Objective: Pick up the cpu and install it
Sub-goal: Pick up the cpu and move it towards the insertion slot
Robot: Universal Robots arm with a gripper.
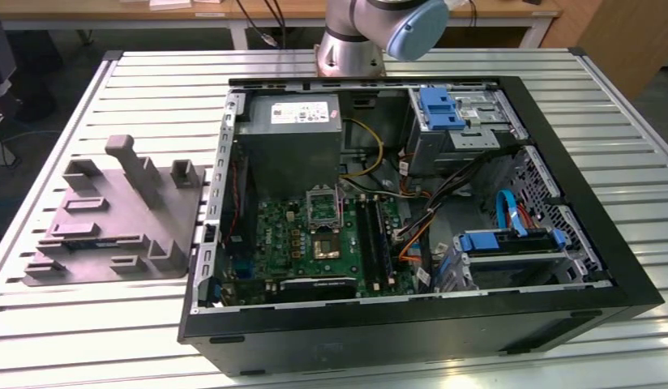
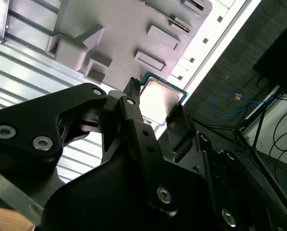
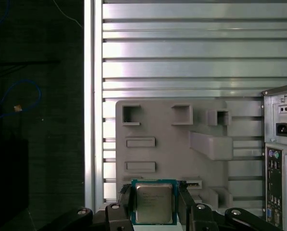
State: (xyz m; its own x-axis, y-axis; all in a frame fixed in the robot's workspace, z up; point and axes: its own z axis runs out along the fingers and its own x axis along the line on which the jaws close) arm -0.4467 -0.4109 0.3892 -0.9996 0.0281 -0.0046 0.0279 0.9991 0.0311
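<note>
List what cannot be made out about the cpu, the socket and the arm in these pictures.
- cpu underside: faces away in both wrist views; side edges sit behind the fingers of the gripper.
- socket: too small in the exterior view to tell whether it is empty.
- arm: upper part cut off by the exterior view's top edge.

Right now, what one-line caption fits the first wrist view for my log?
Gripper clamps the cpu by two edges, grey moulded tray and slotted metal table below, computer case beside the tray.
</note>
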